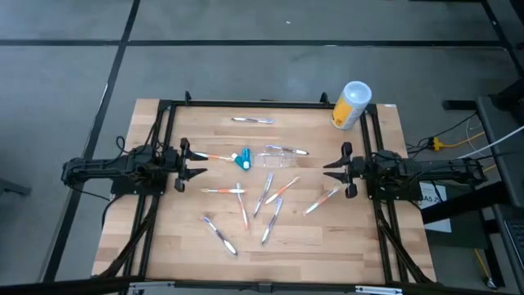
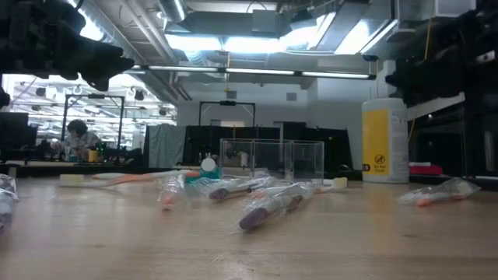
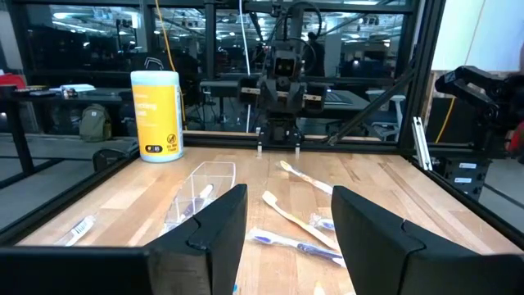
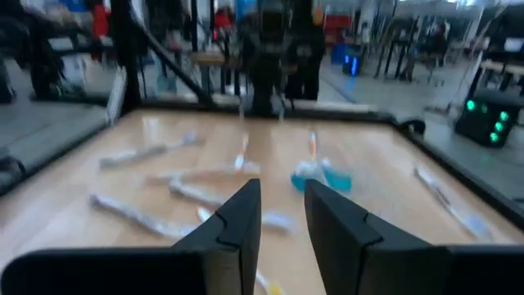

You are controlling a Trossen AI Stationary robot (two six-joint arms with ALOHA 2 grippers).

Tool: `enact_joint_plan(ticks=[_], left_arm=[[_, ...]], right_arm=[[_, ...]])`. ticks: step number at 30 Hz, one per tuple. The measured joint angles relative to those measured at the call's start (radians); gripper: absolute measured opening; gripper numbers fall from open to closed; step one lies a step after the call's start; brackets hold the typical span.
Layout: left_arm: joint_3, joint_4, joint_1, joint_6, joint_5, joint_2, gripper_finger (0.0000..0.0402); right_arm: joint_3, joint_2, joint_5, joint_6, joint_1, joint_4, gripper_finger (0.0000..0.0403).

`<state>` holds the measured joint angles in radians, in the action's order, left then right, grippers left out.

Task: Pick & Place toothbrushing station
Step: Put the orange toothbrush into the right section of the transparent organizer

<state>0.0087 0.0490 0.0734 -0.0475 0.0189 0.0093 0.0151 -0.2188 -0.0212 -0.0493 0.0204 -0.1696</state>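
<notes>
One clear toothbrushing station (image 1: 279, 156) lay near the middle of the surface (image 1: 164, 238), among about ten toothbrushes. One yellow canister (image 1: 350, 105) stood upper right. The left hand (image 1: 195, 162) and right hand (image 1: 334, 170) were both open, holding nothing.

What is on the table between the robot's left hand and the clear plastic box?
In the high view, an orange-handled toothbrush and a small blue bottle lie between the left hand and the clear plastic holder.

Bright ceiling strip lights (image 2: 257, 39) glare in the low view, leaving both arms as dark silhouettes. The near wooden table (image 2: 249, 249) is soft and out of focus. The right wrist view is blurred throughout. Overhead, lighting is even, with faint shadows.
</notes>
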Motion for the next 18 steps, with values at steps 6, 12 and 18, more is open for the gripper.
enact_joint_plan(ticks=[6, 12, 18], left_arm=[[0.0, 0.0, 0.0, 0.0, 0.0, 0.0, 0.0175], [0.0, 0.0, 0.0, 0.0, 0.0, 0.0, 0.0175], [0.0, 0.0, 0.0, 0.0, 0.0, 0.0, 0.0175]], right_arm=[[0.0, 0.0, 0.058, 0.236, 0.0, -0.189, 0.01], [0.0, 0.0, 0.258, 0.665, 0.0, -0.205, 0.01], [0.0, 0.0, 0.43, 0.904, 0.0, -0.206, 0.01]])
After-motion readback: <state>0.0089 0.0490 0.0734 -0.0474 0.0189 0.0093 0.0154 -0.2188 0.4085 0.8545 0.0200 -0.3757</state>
